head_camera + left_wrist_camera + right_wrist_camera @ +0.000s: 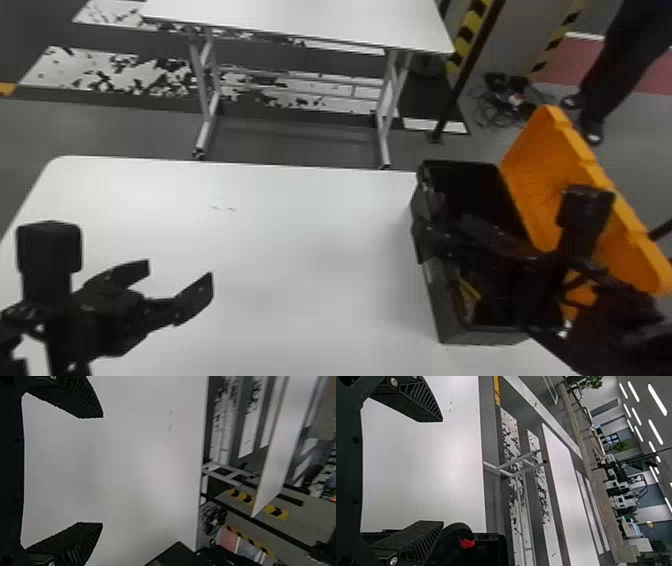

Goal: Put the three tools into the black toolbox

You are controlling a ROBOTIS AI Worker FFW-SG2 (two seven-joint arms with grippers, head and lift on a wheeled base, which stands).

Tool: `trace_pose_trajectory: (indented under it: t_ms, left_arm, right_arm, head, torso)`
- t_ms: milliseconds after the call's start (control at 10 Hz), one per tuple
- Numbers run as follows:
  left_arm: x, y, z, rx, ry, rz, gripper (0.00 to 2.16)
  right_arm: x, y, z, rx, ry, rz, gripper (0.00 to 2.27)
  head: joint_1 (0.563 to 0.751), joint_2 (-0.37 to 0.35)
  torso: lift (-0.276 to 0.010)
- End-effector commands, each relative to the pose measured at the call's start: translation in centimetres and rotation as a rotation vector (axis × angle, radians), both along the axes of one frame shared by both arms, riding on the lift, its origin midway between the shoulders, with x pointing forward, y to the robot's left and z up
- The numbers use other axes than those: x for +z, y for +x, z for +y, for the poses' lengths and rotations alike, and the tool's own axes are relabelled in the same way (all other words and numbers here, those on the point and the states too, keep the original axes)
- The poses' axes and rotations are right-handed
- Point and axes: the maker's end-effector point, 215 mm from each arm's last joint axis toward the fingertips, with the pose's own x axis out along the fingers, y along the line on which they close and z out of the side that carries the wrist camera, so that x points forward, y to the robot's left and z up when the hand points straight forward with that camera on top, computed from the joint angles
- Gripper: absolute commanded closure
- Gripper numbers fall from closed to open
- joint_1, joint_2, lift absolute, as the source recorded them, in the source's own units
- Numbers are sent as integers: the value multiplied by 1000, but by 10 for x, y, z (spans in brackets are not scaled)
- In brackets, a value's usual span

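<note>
Black toolbox sits open on the white table, orange lid tipped back on its right; a yellow piece lies inside its near part and a red piece shows at it, can't tell which tools. Right gripper is over the toolbox, jaws spread, nothing between; left gripper is over the table well left of the toolbox, jaws also spread and empty.
</note>
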Motion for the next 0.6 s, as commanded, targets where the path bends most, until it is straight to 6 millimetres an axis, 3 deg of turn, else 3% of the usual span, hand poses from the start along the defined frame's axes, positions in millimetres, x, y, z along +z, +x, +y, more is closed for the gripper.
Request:
trace_pose_trajectory:
  t_ms: [0, 200, 400, 500]
  left_arm:
    - [50, 42, 13, 39, 52, -249, 26]
    - [91, 64, 25, 69, 114, -467, 26]
    - [103, 59, 26, 61, 128, -575, 26]
    - [110, 48, 23, 52, 113, -615, 26]
  right_arm:
    - [18, -3, 4, -36, 16, -46, 76]
    - [12, -10, -9, -107, -18, -62, 76]
    - [6, -26, -28, -166, -93, -116, 76]
    - [16, -33, -41, -216, -137, -202, 76]
  head:
    - [695, -65]
    - [695, -31]
    - [695, -36]
    - [695, -44]
  torso:
    - [-51]
    - [-51]
    - [-51]
    - [-51]
